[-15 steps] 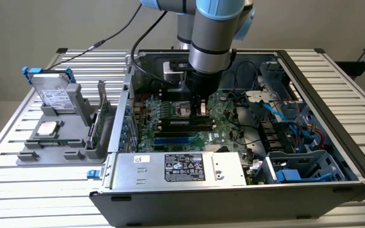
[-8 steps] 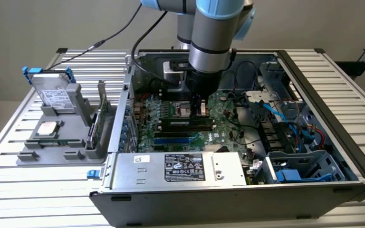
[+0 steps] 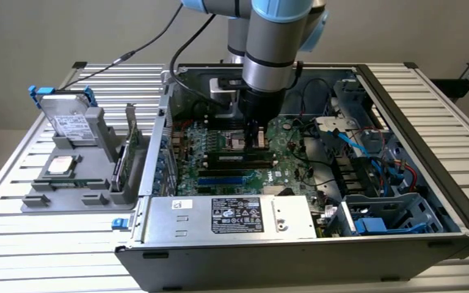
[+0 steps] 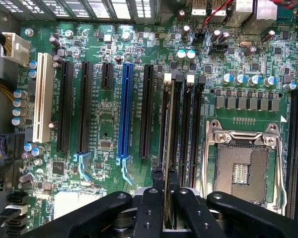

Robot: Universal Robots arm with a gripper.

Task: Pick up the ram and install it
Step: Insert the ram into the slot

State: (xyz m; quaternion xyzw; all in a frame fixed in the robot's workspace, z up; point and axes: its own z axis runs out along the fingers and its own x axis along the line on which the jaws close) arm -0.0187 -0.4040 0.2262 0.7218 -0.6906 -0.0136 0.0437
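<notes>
- Because the ram (image 4: 168,129) is a thin bare circuit board, I judge it light and stiff along its length but fragile. It will bend or crack if pushed off-axis, and its chips and contact edge should not be squeezed.
- The best hold would be on the two flat faces near the upper edge, around mid-length, so any push goes straight down into the slot.
- The tool (image 4: 165,174) is pinching the ram that way, with its two dark fingers pressed against opposite faces.
- In the wrist view the ram stands on edge, in line with the memory slots (image 4: 186,129), between the blue slot (image 4: 125,109) and the CPU socket (image 4: 241,168). I cannot tell whether it is seated or just above the slot.
- That view gives the alignment with the slot and the white latches at the far end.
- The exterior view gives the setting instead. The tool (image 3: 258,137) reaches down into the open computer case (image 3: 454,201) over the motherboard (image 3: 218,177). A hard drive (image 3: 70,122) stands in a grey holder on the worktop (image 3: 55,256), to the exterior view's left.
</notes>
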